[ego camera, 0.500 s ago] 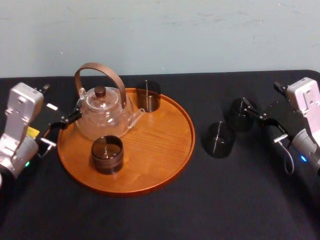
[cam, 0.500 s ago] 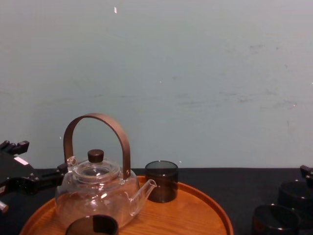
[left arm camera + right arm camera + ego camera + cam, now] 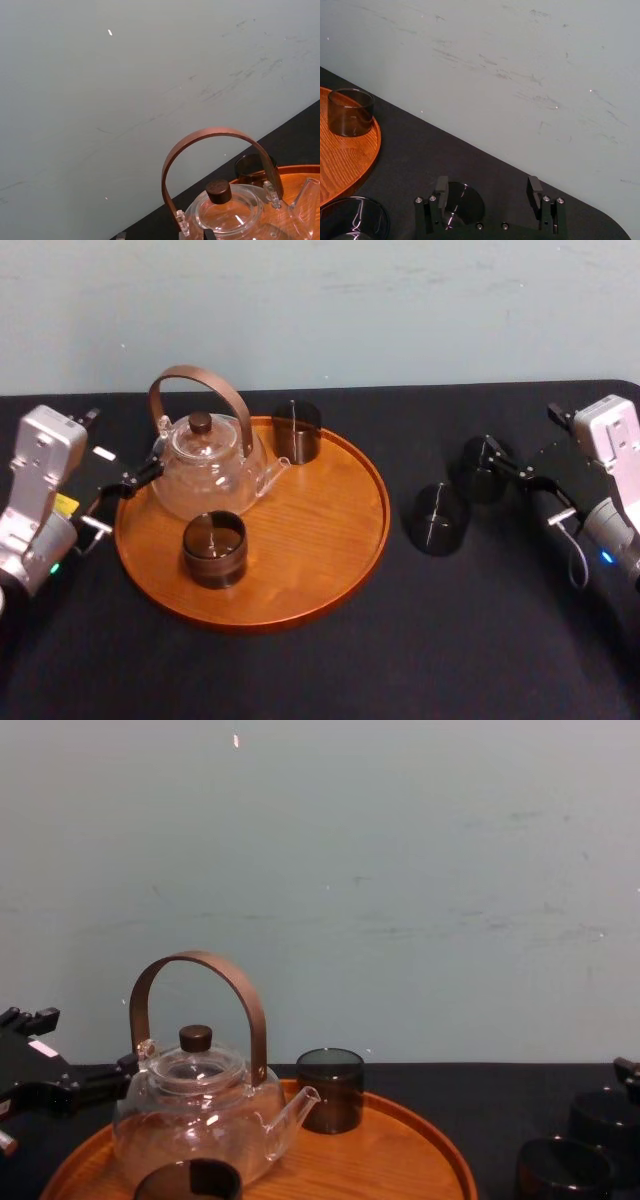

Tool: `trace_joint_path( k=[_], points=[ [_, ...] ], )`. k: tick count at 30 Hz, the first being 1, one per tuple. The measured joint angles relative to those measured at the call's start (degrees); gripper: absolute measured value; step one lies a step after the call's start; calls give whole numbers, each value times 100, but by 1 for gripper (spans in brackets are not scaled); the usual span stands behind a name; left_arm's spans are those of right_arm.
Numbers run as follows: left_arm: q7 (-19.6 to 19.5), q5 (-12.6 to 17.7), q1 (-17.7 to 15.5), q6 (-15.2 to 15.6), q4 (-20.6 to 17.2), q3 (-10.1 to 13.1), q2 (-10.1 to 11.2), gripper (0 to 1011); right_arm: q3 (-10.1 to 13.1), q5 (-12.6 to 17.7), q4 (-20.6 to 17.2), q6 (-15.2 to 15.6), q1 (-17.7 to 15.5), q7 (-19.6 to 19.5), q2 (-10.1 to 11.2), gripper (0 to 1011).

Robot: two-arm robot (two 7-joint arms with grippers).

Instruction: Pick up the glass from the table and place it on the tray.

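Two glasses on the desk [image 3: 300, 670] near its right edge: far glass [image 3: 480, 472] at the spread, empty right gripper [image 3: 505, 465], near glass [image 3: 437, 520] beside. Nothing lifted yet; grasp and transfer to the tray [image 3: 320, 530] remaining. Idle left gripper [image 3: 128, 486] at the tray's left rim.

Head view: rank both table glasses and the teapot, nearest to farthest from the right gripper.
1. Rear table glass, beside the open right gripper.
2. Front table glass, nearer the tray.
3. Teapot, on the tray's left, by the left gripper.
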Motion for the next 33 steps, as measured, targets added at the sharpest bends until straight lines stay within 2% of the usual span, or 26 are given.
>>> trace_joint_path(
  k=[33],
  points=[
    [0,0,0,0,0,0,0,1001,0,0,0,0,0,0,1,1002]
  ],
)
